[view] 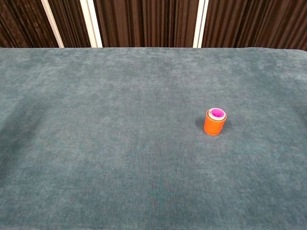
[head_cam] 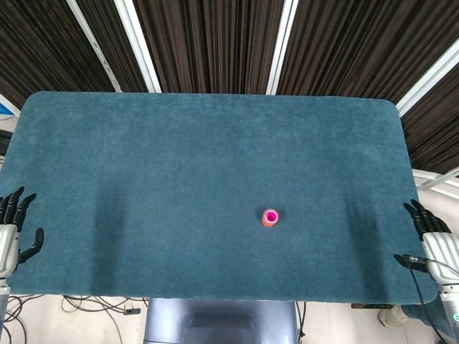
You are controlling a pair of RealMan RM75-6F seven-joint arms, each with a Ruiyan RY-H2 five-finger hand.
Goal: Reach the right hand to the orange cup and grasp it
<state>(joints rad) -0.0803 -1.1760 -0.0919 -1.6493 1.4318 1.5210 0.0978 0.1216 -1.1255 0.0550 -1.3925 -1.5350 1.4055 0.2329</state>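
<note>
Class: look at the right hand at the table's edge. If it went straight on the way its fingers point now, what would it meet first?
Likely nothing: the right hand points up along the table's right edge. The orange cup sits well to its left, off that line.

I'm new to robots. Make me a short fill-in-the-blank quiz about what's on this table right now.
1. The orange cup stands ____ on the teal table.
2. The cup's inside is coloured ____.
3. The right hand holds ____.
4. The cup sits nearer the ____ hand than the left hand.

Missing words: upright; pink; nothing; right
</note>
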